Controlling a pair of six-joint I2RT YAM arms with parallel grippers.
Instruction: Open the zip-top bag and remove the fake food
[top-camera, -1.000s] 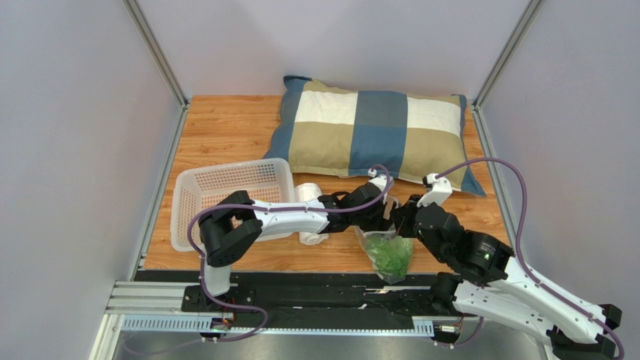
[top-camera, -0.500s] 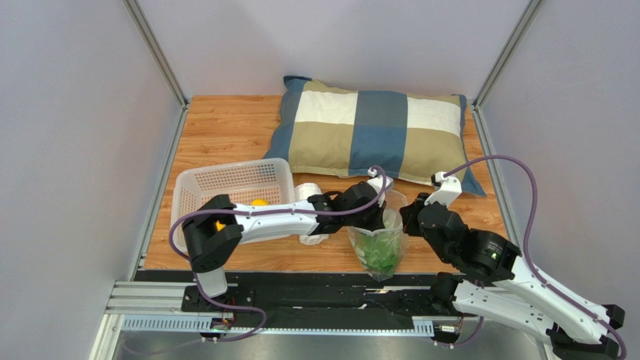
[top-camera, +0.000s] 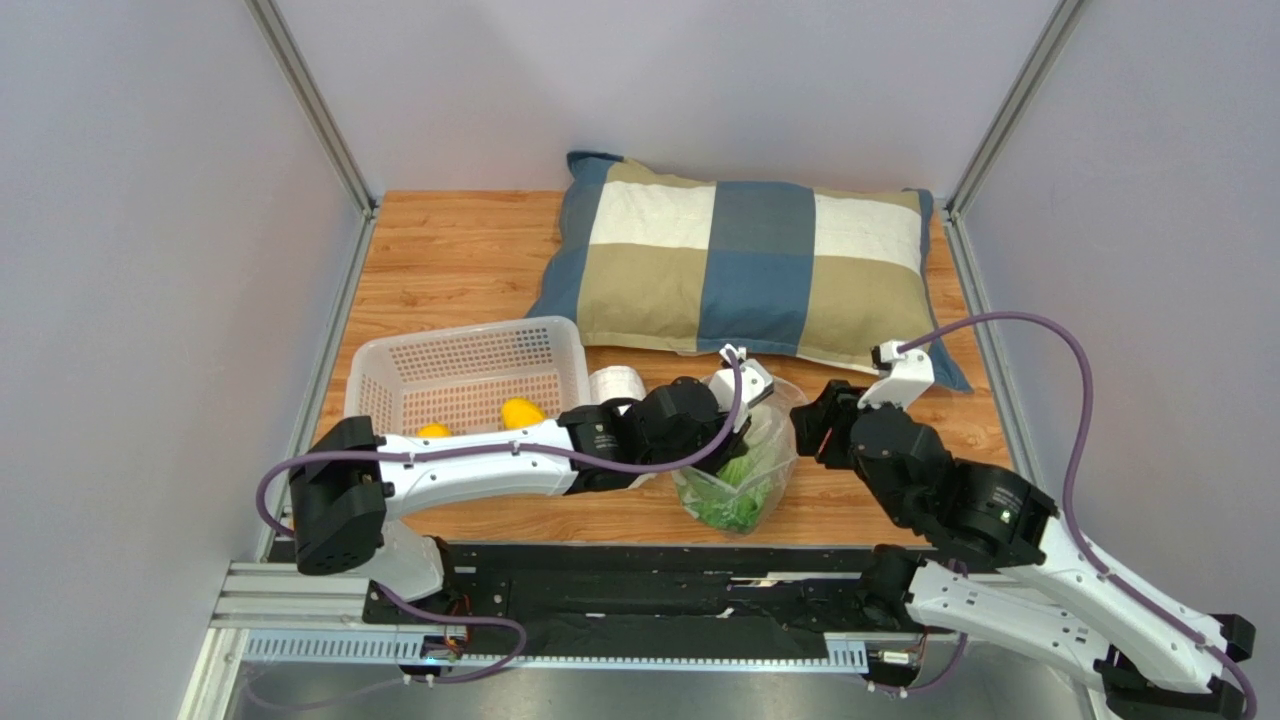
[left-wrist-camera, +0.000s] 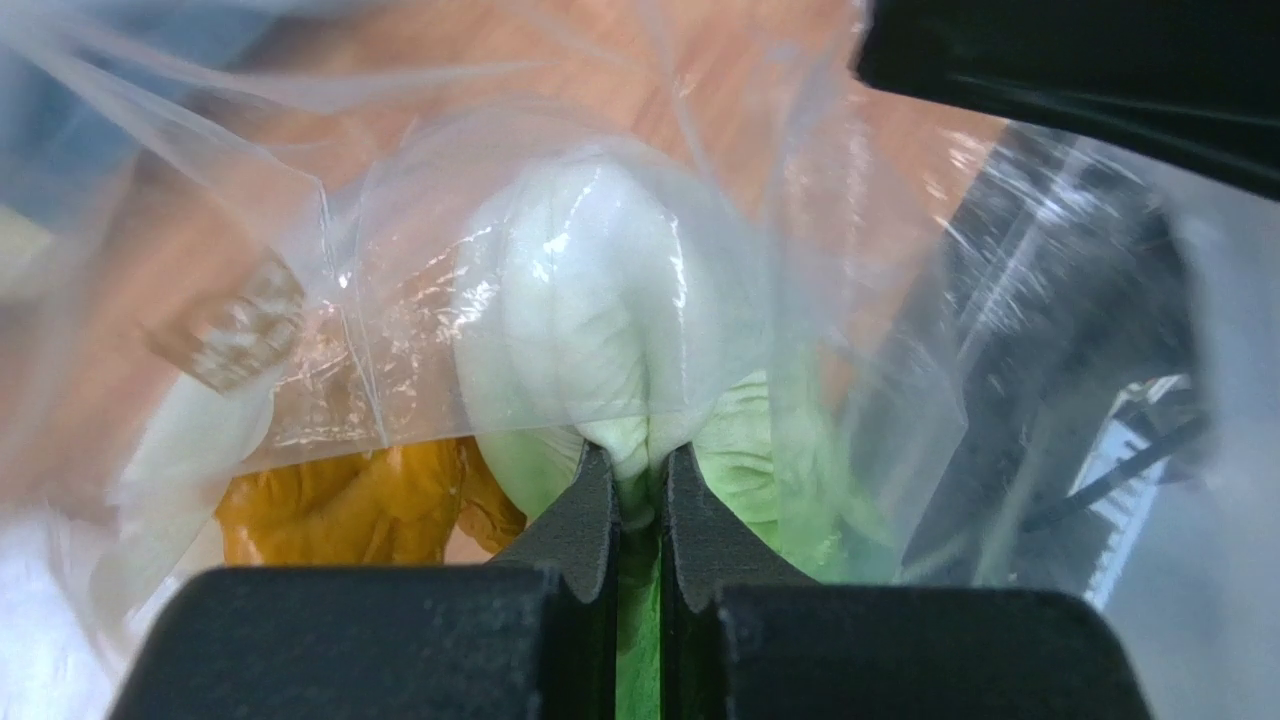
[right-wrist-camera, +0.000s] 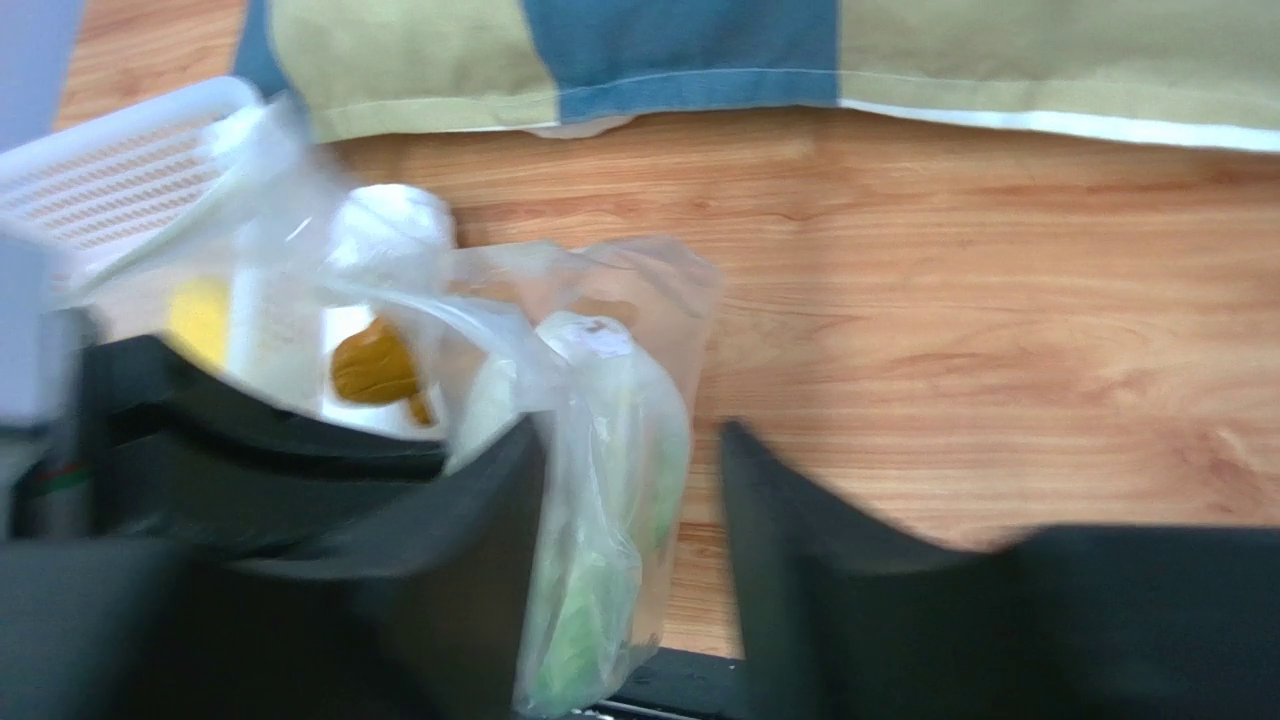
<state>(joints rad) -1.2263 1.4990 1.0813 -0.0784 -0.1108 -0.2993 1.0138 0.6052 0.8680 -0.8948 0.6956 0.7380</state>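
The clear zip-top bag (top-camera: 739, 477) hangs open-mouthed above the wooden table between my two arms. My left gripper (top-camera: 733, 435) reaches into its mouth. In the left wrist view the left gripper (left-wrist-camera: 639, 459) is shut on a pale leaf of the green-and-white cabbage (left-wrist-camera: 601, 330), with plastic (left-wrist-camera: 842, 270) all around. My right gripper (right-wrist-camera: 631, 438) is open. The bag (right-wrist-camera: 601, 495) hangs against its left finger (right-wrist-camera: 466, 570), with green leaf showing inside. Two yellow lemons (top-camera: 522, 413) (top-camera: 433, 432) lie in the white basket (top-camera: 394, 393).
A rolled white towel (top-camera: 613, 384) stands between basket and bag, close to my left wrist. A checked pillow (top-camera: 751, 263) fills the back of the table. An orange-brown shape (left-wrist-camera: 346, 503) shows through the plastic; I cannot tell what it is. The black rail (top-camera: 631, 578) runs along the near edge.
My left gripper went into the bag and shut on the cabbage. My right gripper opened, letting go of the bag.
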